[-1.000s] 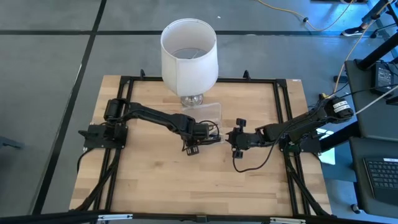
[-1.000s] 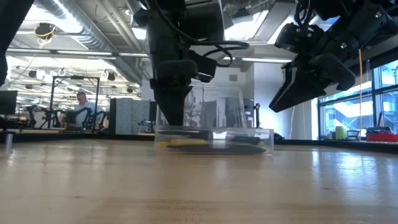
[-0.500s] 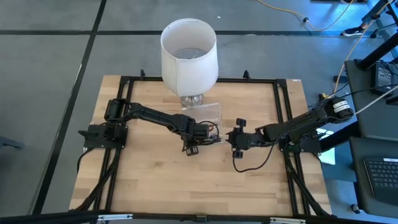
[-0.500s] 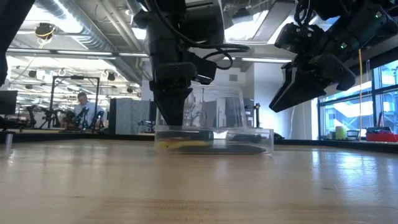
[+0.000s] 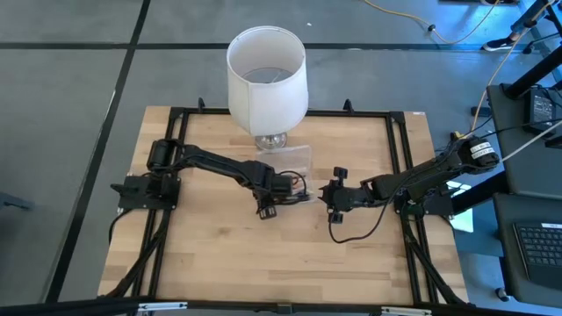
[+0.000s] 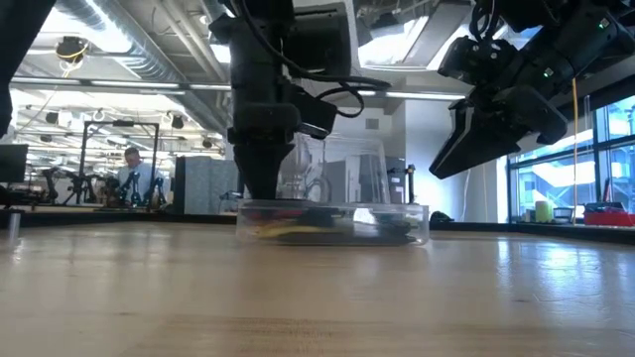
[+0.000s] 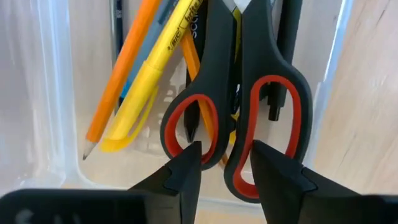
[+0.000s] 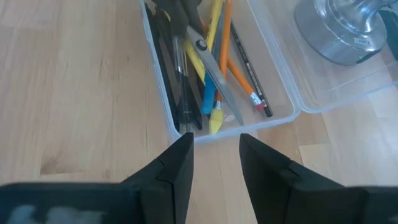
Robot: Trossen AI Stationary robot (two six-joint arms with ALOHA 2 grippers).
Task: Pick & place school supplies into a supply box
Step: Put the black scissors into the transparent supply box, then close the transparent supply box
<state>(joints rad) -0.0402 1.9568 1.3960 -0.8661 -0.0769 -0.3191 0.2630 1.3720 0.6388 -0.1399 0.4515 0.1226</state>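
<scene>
You see the left gripper [image 7: 225,163] low over the near end of the clear supply box [image 8: 281,92], which sits at mid-table on the wooden tabletop [image 5: 219,254], just in front of the white lampshade [image 5: 267,77] on its glass base [image 8: 345,28]

Left gripper: fingers [image 7: 180,174] parted a little, with a narrow gap between them. One fingertip lies over the rim of a scissor handle loop. You cannot tell from the wrist view whether it touches; nothing is clamped between the fingers

Scissors [image 7: 239,106]: black handles with red-lined loops, lying inside the box on top of the pens, handles toward the left gripper. In the right wrist view the grey blades [image 8: 214,78] run slantwise across the pens

Other contents of the box, all lying lengthwise:
- yellow highlighter-type pen [image 7: 152,78], printed lettering on the barrel
- orange pencil [image 7: 118,71], sharpened tip toward the box's end wall
- blue pen [image 8: 208,96], mostly covered
- dark pens [image 8: 180,93] along one long wall
- a pencil with an eraser end [image 8: 255,99] near the other long wall

Clear lid [image 8: 348,81]: open, lying flat on the table beside the box, under the lamp base

Right gripper [image 8: 214,155]: held above the table, off the box's other end, pointing at it. Fingers parted, nothing between them. In the low view it hangs well clear of the tabletop [image 6: 466,139]

Low view: the left arm [image 6: 263,119] comes straight down onto the box [image 6: 332,223], with yellow and dark items showing through the wall. A person [image 6: 129,174] sits far back in the room
</scene>
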